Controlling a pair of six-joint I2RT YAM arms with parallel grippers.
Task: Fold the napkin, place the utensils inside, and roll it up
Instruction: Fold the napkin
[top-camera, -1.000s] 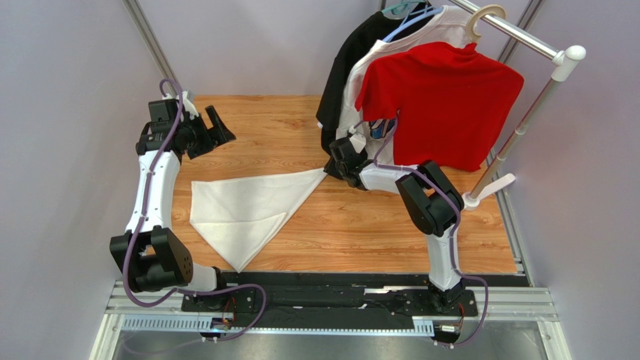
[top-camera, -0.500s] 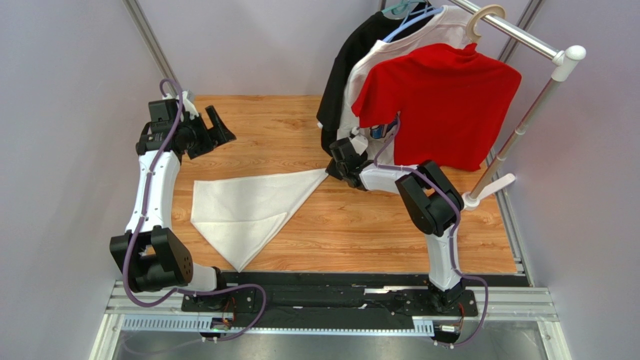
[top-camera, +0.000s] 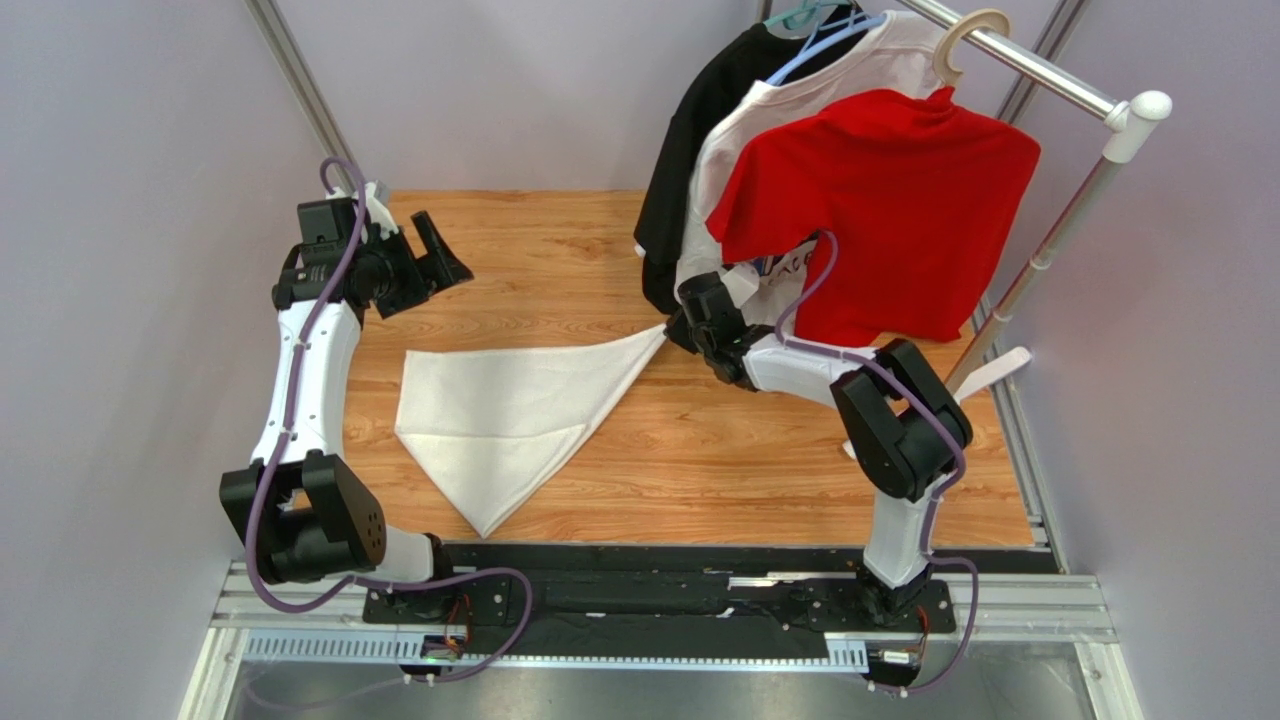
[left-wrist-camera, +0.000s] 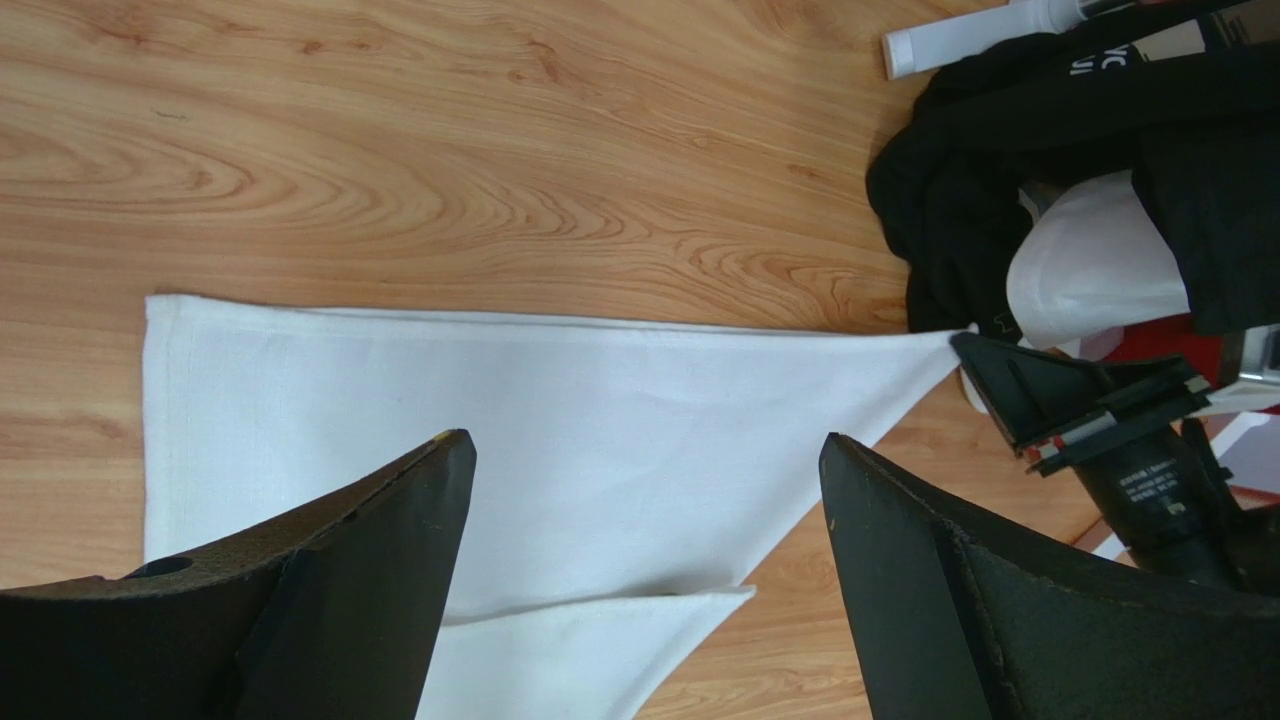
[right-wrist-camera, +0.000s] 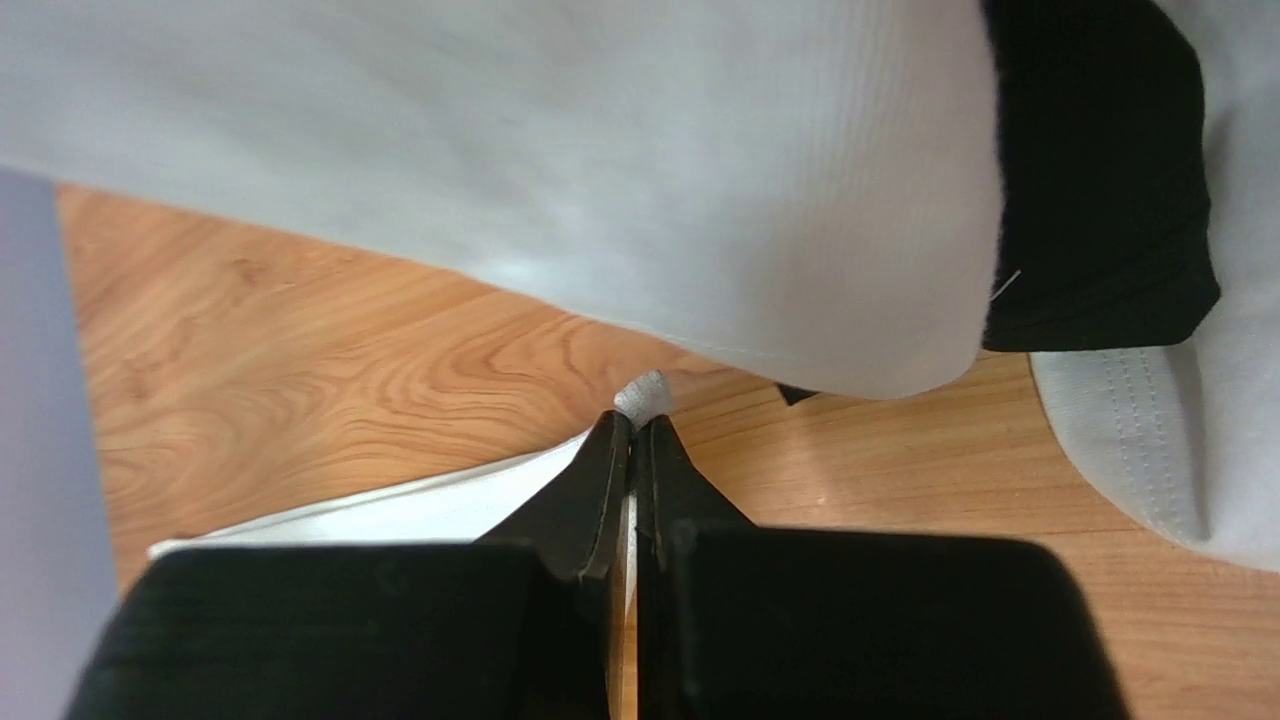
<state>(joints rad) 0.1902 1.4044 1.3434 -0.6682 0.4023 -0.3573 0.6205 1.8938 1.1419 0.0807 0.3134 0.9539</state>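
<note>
The white napkin (top-camera: 511, 405) lies on the wooden table (top-camera: 721, 465), partly folded with a second layer pointing toward the near edge. Its long right corner is stretched out to my right gripper (top-camera: 672, 332), which is shut on that corner; a tip of cloth shows past the closed fingertips in the right wrist view (right-wrist-camera: 643, 396). My left gripper (top-camera: 436, 258) is open and empty, held above the table at the far left. In the left wrist view the napkin (left-wrist-camera: 601, 450) lies below the open fingers (left-wrist-camera: 376, 555). No spoon is in view.
A clothes rack (top-camera: 1052, 225) stands at the back right with a red shirt (top-camera: 887, 225), a white shirt (top-camera: 759, 120) and a black garment (top-camera: 684, 150) hanging right over my right gripper. The garments hang close above it in the right wrist view (right-wrist-camera: 601, 165).
My right gripper has pulled the napkin corner a little to the right and back, and the whole napkin slid right with it. The right arm's elbow swung right. The left arm has not moved.
</note>
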